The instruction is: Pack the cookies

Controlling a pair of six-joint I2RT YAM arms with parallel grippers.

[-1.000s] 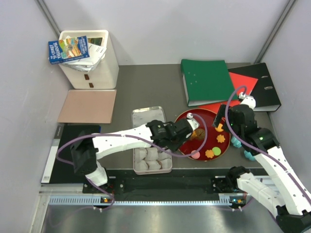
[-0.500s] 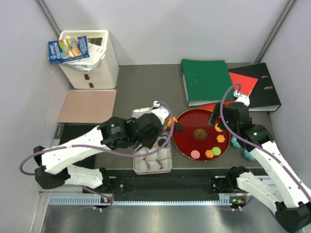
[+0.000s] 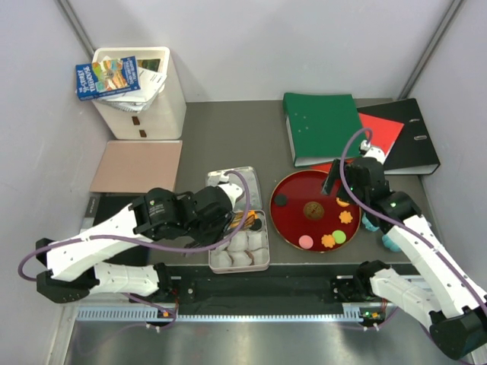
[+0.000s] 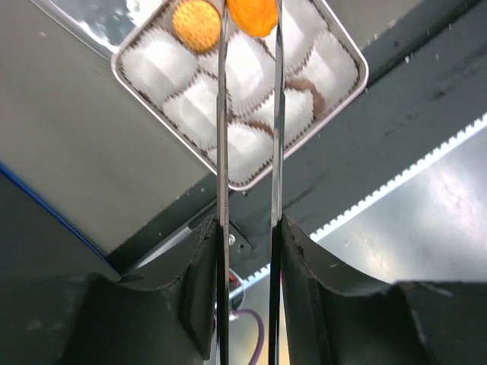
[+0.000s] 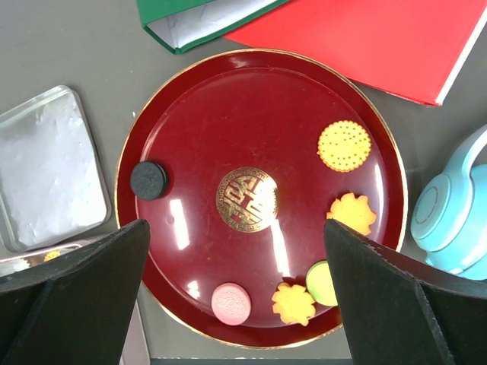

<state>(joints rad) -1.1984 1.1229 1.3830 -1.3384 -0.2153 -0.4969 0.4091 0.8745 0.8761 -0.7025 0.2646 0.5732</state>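
Grey tabletop runs under both my arms. At the left my left gripper hangs over the tin of white paper cups, fingers nearly closed, pinching an orange cookie — another orange round lies in a cup just beside it. Further right, the red plate carries more cookies — black, pink, green, three orange. My right gripper hovers above it, fingers spread wide, holding nothing. Turquoise headphones lie beside the plate's right rim.

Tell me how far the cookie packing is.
Done: one orange and one black round cookie lie in paper cups of the tin. In hand: the left claw holds an orange cookie above the cups. Left: six small cookies on the red plate, under the open right claw.
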